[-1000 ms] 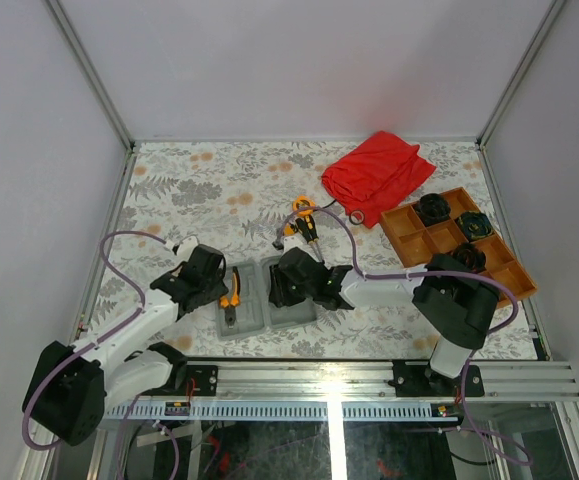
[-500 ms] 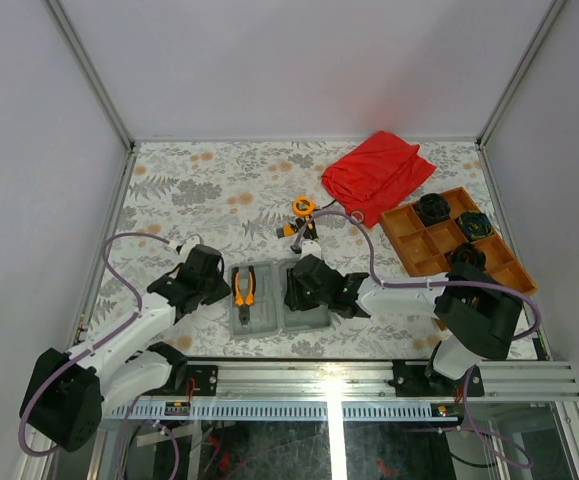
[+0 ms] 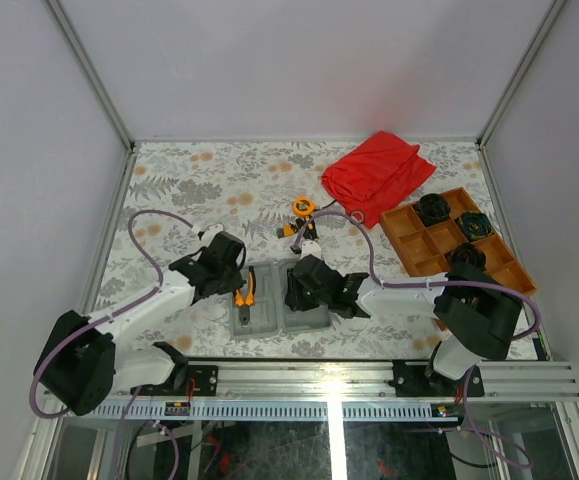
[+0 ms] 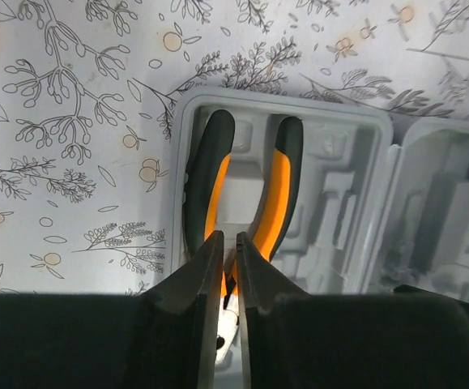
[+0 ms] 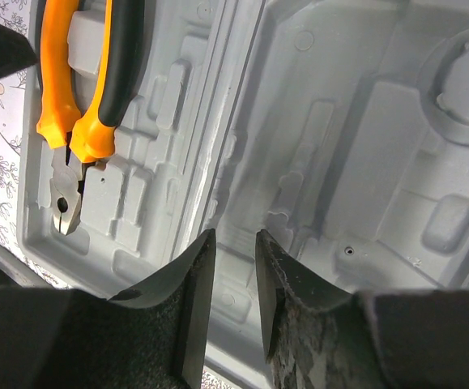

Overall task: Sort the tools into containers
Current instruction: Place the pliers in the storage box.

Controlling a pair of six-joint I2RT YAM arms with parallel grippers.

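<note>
The two grey trays, left (image 3: 256, 322) and right (image 3: 314, 318), lie side by side at the near middle. Orange-handled pliers (image 3: 245, 290) lie in the left tray (image 4: 299, 109), handles pointing away (image 4: 279, 194). My left gripper (image 3: 237, 283) hangs just above the pliers' pivot, its fingers (image 4: 228, 235) closed to a thin slit and holding nothing. My right gripper (image 3: 291, 290) is low over the right tray (image 5: 380, 146), its fingers (image 5: 234, 233) nearly together and empty. Its view also shows the pliers (image 5: 52, 81). A tape measure (image 3: 303, 206) and small screwdrivers (image 3: 294, 228) lie behind the trays.
An orange-brown divided tray (image 3: 449, 240) with black round parts sits at the right. A red cloth (image 3: 377, 172) lies at the back right. Purple cables loop from both arms over the flowered table cover.
The grey case slid right and the pliers stayed in its left tray. My left gripper then moved right, back over the pliers. My right gripper stayed over the right tray.
</note>
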